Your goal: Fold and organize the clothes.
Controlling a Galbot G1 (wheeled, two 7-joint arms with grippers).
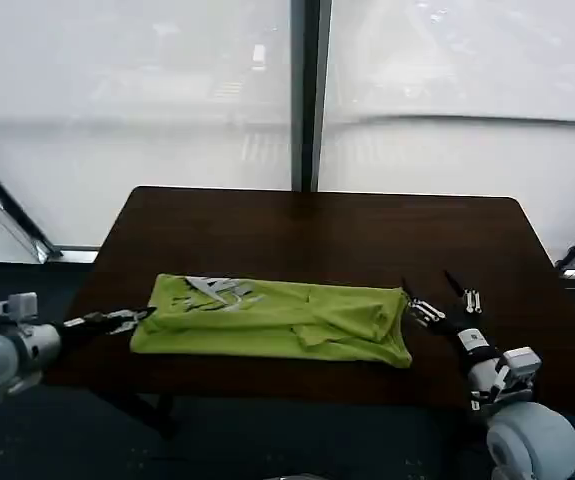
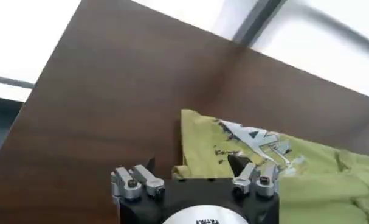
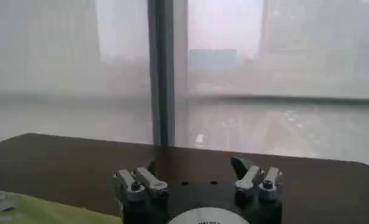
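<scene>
Left gripper (image 1: 139, 316) at the shirt's (image 1: 277, 318) left edge, fingers spread apart, one finger (image 2: 244, 171) over the cloth, nothing pinched. Right gripper (image 1: 440, 292) just beside the shirt's right edge, also released, holding nothing. Shirt lying flat as a long folded band near the front edge of the table (image 1: 317, 225), white print (image 1: 217, 292) facing up at its left end. Window (image 3: 245, 55) behind the table.

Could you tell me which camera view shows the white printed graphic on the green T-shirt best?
The left wrist view: the graphic appears close and large. The head view shows it small on the T-shirt; the right wrist view catches just a green corner with a bit of the print.
</scene>
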